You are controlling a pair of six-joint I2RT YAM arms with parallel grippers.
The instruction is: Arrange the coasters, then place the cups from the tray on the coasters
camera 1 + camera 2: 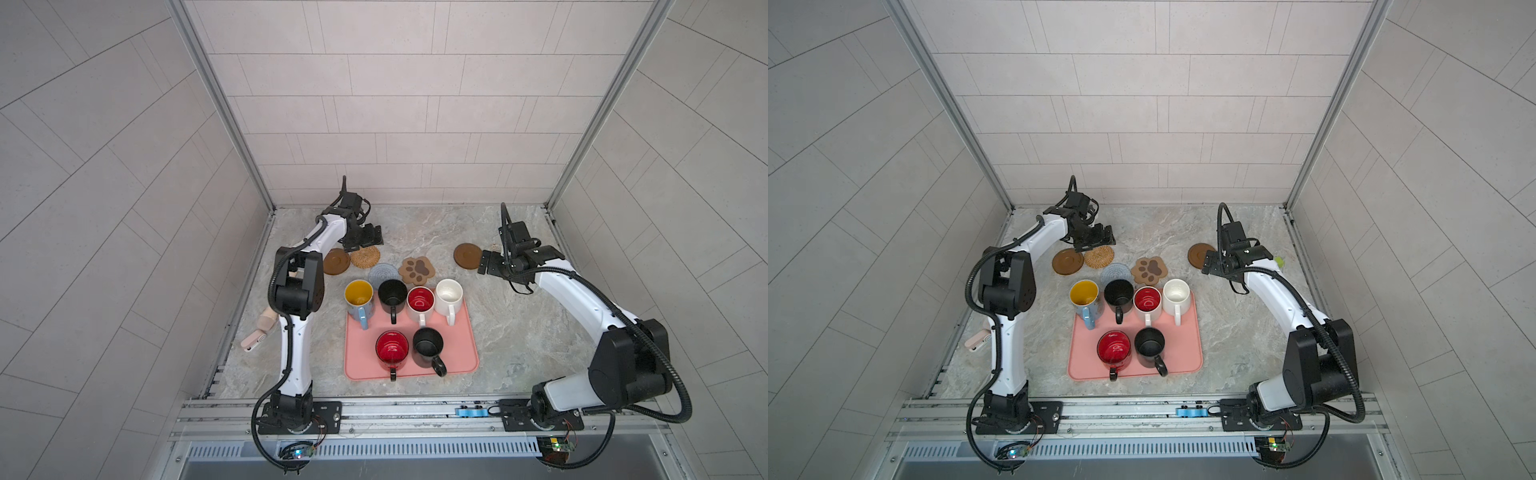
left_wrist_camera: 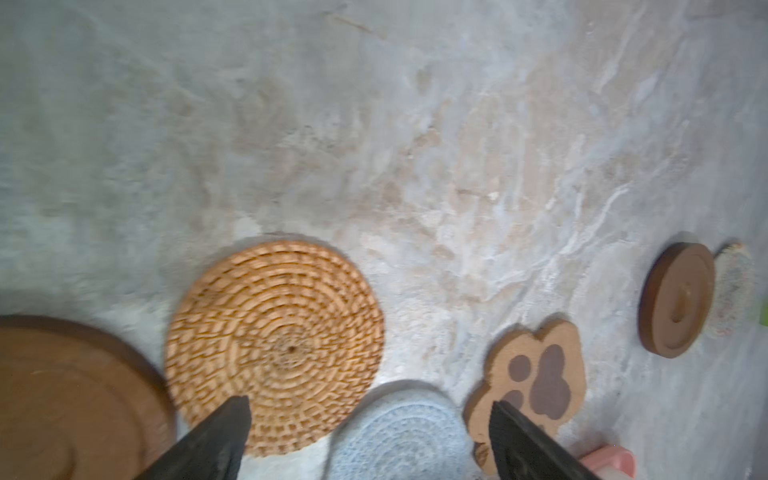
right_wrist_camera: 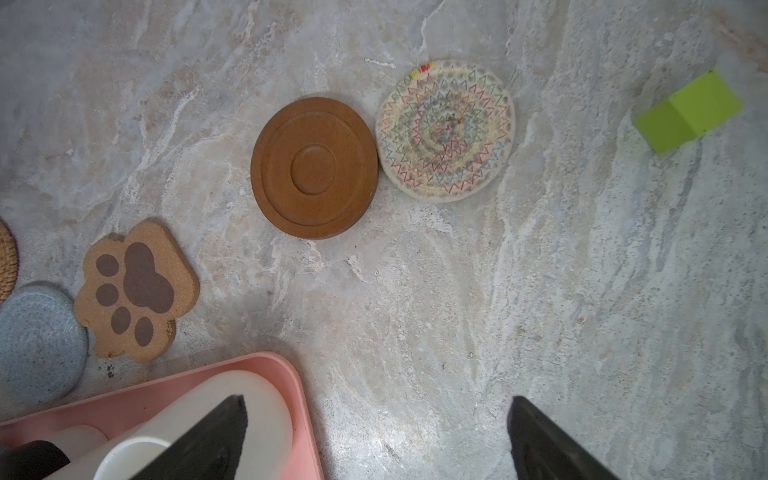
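Left pincer (image 2: pixel 370 409) hovers open and empty at the rattan coaster (image 2: pixel 274 345), which looks light and flexible, best nipped at its rim. Right pincer (image 3: pixel 376 401), also open, faces the stiff dark wooden disc (image 3: pixel 314 168) ahead. The breakable mugs (image 1: pixel 420 300) sit on the pink tray (image 1: pixel 461 345) just beside it.

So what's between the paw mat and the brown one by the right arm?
Just bare table between the paw coaster and that brown disc; the right wrist view shows it.

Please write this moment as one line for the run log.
step: arrange coasters | left gripper: open, empty, near rattan coaster | right gripper: open, empty, near brown coaster | cups: none on coasters
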